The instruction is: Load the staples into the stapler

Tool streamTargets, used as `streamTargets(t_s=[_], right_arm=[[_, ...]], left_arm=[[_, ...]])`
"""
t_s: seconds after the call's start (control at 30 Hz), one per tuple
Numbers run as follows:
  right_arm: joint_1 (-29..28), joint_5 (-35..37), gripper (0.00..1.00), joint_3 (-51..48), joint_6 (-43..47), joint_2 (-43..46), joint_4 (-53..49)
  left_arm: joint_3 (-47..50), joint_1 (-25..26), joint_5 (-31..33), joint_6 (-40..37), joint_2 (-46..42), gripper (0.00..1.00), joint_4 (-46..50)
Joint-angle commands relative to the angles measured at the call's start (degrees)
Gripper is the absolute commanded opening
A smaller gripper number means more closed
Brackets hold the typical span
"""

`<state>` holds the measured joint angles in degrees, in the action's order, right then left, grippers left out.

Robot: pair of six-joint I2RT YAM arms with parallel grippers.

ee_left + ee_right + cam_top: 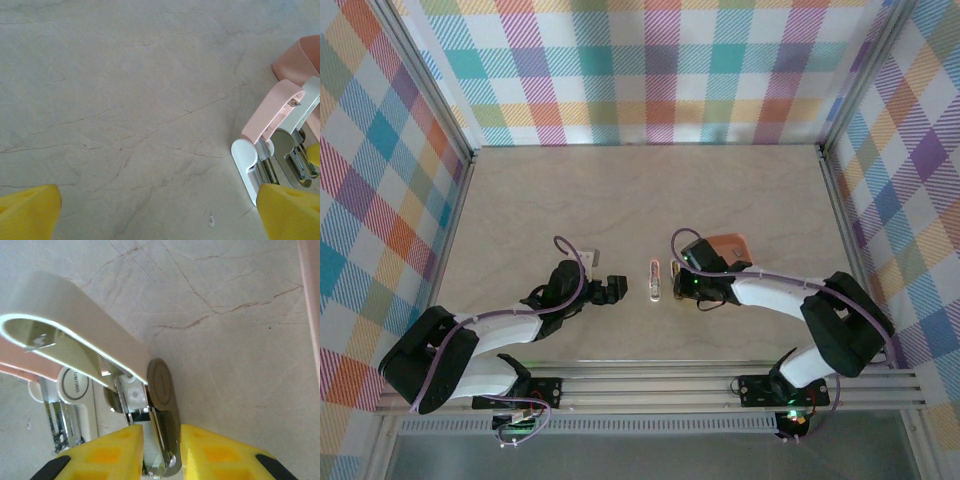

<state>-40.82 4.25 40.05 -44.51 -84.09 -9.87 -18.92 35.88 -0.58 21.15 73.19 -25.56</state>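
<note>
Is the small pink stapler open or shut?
Open: the small pink oblong stapler has its lid lifted off the white base, baring the metal channel.

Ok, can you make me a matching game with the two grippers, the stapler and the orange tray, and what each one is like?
Things:
1. left gripper
2. right gripper
3. stapler
4. tray

What it is like:
A. pink, lid flipped up
B. jaws wide open
C. salmon-orange
D. jaws partly open over a metal part

Pairs: 1-B, 2-D, 3-A, 4-C
</note>
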Motion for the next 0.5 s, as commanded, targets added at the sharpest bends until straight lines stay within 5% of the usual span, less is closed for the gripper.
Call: streamTargets(t_s=[0.0,0.2,0.47], right_arm=[[0.12,0.89,0.26,1.13,1.94,4.01,-3.58],[1.94,2.08,0.28,4.22,5.61,10.88,-11.87],[11.84,-2.68,0.3,9.43,14.87,16.56,-27.14]], left_arm=[[-1.51,0.69,-0.32,-1.38,-0.19,1.0,0.6],[-2.04,0.9,-0.75,-2.13,-1.26,1.0,1.8],[-2.7,1.09,-1.12,-2.78,-1.31,1.0,2.1]])
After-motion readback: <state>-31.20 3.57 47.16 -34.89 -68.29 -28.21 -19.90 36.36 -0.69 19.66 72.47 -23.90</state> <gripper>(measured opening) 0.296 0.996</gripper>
